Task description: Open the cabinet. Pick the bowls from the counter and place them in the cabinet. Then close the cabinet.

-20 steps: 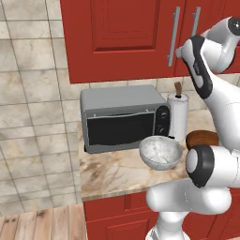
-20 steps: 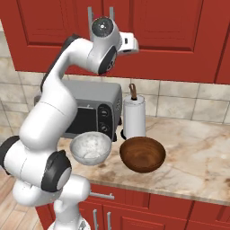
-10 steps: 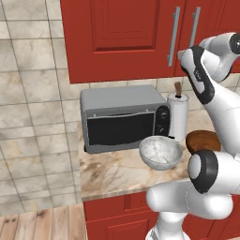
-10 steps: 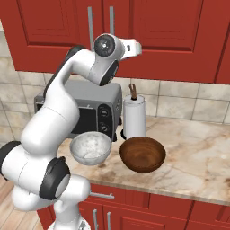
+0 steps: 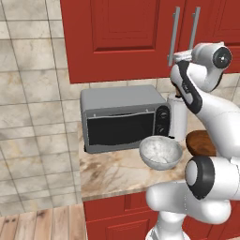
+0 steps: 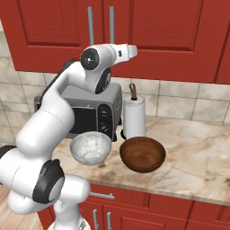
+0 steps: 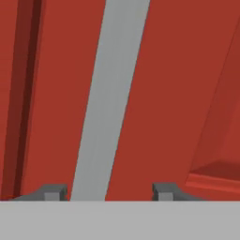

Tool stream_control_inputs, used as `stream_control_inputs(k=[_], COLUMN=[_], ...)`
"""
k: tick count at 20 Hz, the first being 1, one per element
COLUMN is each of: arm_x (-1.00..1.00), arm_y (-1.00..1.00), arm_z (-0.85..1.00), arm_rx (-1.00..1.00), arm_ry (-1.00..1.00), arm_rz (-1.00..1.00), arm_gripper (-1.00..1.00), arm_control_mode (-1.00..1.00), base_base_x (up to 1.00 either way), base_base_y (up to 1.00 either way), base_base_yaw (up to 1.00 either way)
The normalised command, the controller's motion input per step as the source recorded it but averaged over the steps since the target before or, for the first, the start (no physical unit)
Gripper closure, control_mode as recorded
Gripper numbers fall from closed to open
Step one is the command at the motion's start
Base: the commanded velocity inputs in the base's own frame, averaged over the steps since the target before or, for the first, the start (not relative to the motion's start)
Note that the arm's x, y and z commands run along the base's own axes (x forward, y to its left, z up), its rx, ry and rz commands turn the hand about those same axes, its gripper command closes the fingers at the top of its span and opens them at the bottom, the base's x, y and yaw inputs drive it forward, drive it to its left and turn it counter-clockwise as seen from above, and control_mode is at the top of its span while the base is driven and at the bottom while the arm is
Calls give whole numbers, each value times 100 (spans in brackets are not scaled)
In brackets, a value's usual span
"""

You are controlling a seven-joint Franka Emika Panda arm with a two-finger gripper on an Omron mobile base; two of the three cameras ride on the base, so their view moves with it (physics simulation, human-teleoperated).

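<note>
Two finger tips of the part-open gripper astride the cabinet handle, grip unclear; no legible writing.

2 bowls, 1 microwave, 1 paper towel roll, 5 handles.

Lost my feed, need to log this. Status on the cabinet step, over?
Gripper at a cabinet bar handle, jaws apart, handle between the tips. Doors shut. Both bowls on the counter. Nothing blocking.
</note>
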Motion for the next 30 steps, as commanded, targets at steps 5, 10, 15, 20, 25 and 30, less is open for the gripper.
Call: stream_control_inputs(k=[5, 10, 15, 20, 25, 30], arm_x=[80, -16, -50, -52, -54, -35], arm_y=[-32, -100, -100, -100, -100, -100], arm_z=[-41, -19, 0, -4, -30, -39], arm_rx=[3, 26, 43, 43, 41, 33], arm_ry=[-3, 5, 35, 11, -24, -51], arm_rz=[-6, -17, -25, -9, 2, 8], arm_gripper=[100, 100, 100, 100, 100, 100], arm_control_mode=[-100, -100, -100, -100, -100, -100], base_base_x=[0, 0, 0, 0, 0, 0], base_base_y=[0, 0, 0, 0, 0, 0], base_base_yaw=[0, 0, 0, 0, 0, 0])
